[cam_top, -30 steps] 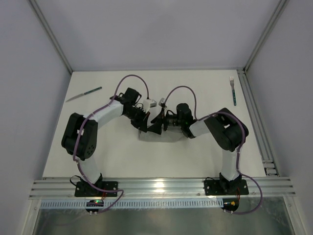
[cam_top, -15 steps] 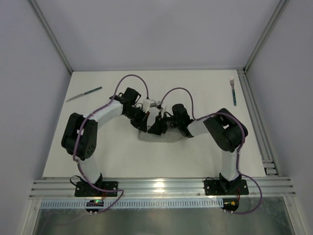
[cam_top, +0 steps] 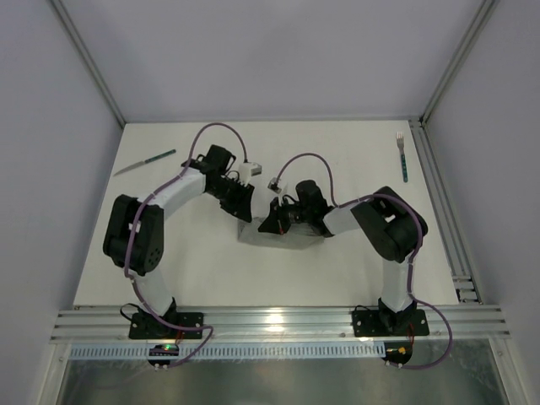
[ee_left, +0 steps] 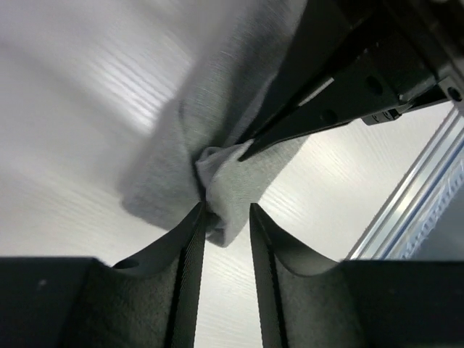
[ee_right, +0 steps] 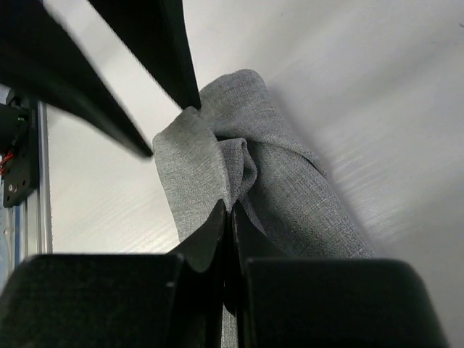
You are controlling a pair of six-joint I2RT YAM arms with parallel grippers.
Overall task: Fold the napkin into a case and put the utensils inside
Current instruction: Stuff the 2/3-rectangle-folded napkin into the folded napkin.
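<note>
napkin [ee_right: 290, 181] only half folded, bunched up; right gripper [ee_right: 228, 212] pinching its fold, left gripper [ee_left: 226, 212] jaws apart around edge; knife [cam_top: 145, 162], fork [cam_top: 402, 156] lying far off, not in yet

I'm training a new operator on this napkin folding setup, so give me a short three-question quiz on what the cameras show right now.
1. True or false: the fork lies inside the napkin.
2. Fill the gap: the left gripper has its jaws ____.
3. Pick one: the napkin is pinched by A, the left gripper alone; B, the right gripper; C, neither gripper.

Key
1. False: the fork lies well apart from the napkin, off to the right.
2. Open.
3. B.
</note>
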